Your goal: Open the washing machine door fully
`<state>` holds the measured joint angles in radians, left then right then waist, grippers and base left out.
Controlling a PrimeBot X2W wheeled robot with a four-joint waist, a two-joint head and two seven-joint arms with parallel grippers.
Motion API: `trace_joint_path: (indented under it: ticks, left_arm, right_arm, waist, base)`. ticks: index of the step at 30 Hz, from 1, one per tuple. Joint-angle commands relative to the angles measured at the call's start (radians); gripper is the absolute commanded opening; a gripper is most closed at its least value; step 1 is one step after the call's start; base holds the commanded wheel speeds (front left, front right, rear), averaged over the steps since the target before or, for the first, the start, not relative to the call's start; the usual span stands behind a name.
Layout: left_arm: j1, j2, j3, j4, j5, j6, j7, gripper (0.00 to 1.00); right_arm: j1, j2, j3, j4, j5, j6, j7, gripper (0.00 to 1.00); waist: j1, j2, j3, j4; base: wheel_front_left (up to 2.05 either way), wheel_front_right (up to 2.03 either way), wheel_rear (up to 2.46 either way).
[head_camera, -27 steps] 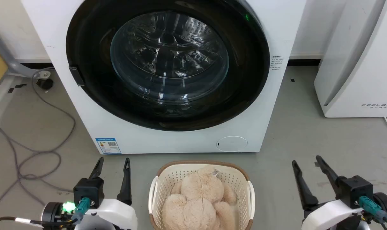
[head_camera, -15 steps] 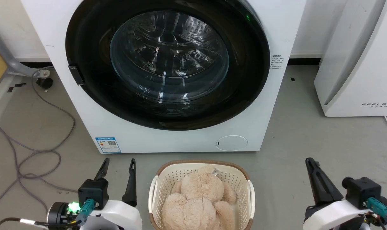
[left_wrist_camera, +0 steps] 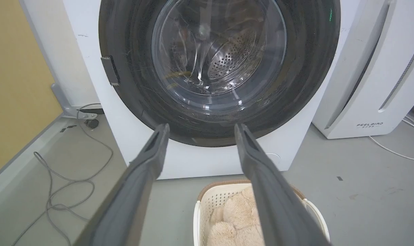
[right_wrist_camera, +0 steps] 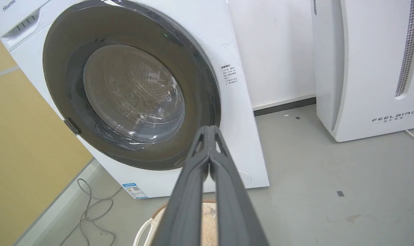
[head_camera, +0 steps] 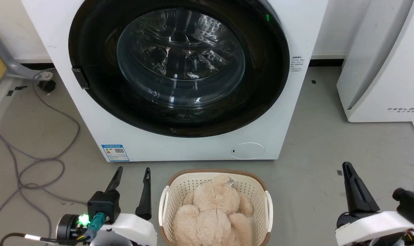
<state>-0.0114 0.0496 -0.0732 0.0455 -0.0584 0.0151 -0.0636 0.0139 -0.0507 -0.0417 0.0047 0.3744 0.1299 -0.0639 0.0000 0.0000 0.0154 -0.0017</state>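
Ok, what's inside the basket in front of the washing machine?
A beige plush toy fills most of the basket. Whatever lies under the toy is covered, and the basket's near end runs off the bottom of the head view.

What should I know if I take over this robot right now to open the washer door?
Left gripper: open, empty, low in front of the washing machine, touching nothing.
Right gripper: fingers shut, empty, off to the right.
Washing machine door: closed flat against the machine.
A basket with a plush toy stands on the floor just in front of the machine.
Done: nothing yet.
Left: reach the door, probably at the small dark tab on its left edge, and swing it fully open, minding the basket.
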Motion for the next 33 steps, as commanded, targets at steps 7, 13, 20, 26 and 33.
trace_joint_path:
  ticks: [7, 13, 20, 26, 33]
  left_arm:
    - [-0.025, 0.000, -0.015, 0.011, -0.015, 0.006, -0.024, 1.00]
    - [-0.035, 0.000, -0.022, 0.019, -0.017, 0.009, -0.036, 1.00]
    - [-0.045, 0.000, -0.031, 0.026, -0.023, 0.013, -0.051, 1.00]
    - [-0.056, 0.000, -0.038, 0.023, -0.031, 0.015, -0.064, 1.00]
    - [-0.078, 0.000, -0.047, 0.019, -0.033, 0.014, -0.078, 1.00]
  right_arm:
    - [-0.056, 0.000, -0.017, 0.020, 0.190, 0.000, -0.023, 0.00]
    - [-0.125, -0.002, -0.037, 0.062, 0.386, 0.000, -0.032, 0.00]
    - [-0.219, -0.055, -0.046, 0.141, 0.584, 0.000, -0.048, 0.00]
    - [-0.321, -0.112, -0.026, 0.224, 0.727, 0.000, -0.062, 0.00]
    - [-0.477, -0.184, 0.027, 0.315, 0.916, 0.000, -0.059, 0.00]
  waist:
    - [0.0000, 0.0000, 0.008, -0.002]
    - [0.0000, 0.0000, 0.016, -0.001]
    - [0.0000, 0.0000, 0.025, 0.005]
    - [0.0000, 0.0000, 0.045, 0.008]
    - [0.0000, 0.0000, 0.080, 0.011]
  base:
    - [0.00, 0.00, 0.00]
    - [0.00, 0.00, 0.00]
    - [0.00, 0.00, 0.00]
    - [0.00, 0.00, 0.00]
    - [0.00, 0.00, 0.00]
